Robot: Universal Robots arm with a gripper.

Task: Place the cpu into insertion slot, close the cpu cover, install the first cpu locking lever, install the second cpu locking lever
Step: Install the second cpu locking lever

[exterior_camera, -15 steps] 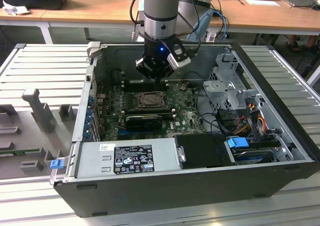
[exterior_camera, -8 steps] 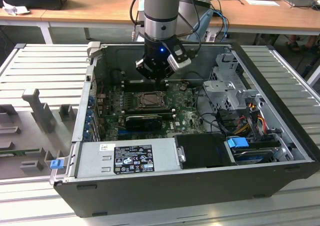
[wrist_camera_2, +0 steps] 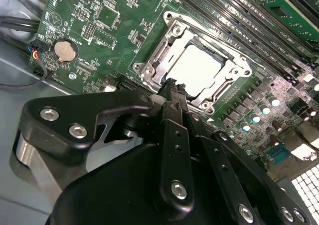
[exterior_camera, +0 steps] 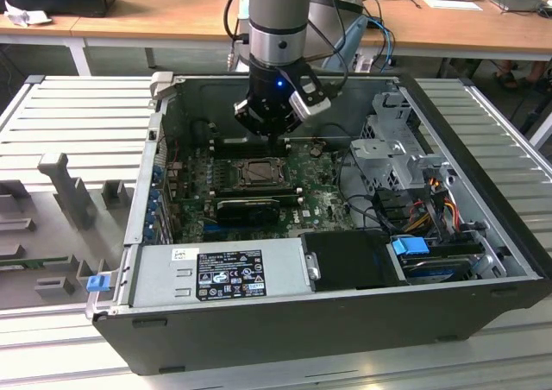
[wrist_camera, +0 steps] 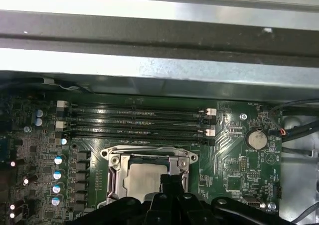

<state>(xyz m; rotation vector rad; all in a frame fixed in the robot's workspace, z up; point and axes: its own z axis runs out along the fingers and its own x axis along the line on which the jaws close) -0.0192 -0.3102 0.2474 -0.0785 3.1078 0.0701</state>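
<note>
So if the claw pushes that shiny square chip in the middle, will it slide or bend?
The cpu probably won't slide: it lies flat in the insertion slot, with the silver cpu cover framing it. It looks like a stiff metal-faced plate, so bending seems unlikely. The claw sits at its edge.

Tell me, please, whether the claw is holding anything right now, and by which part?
Nothing is held. The claw is shut and empty, its tips hanging at the edge of the cpu cover, which lies closed over the cpu.

Lab, desks (cluttered), opened computer case
</note>
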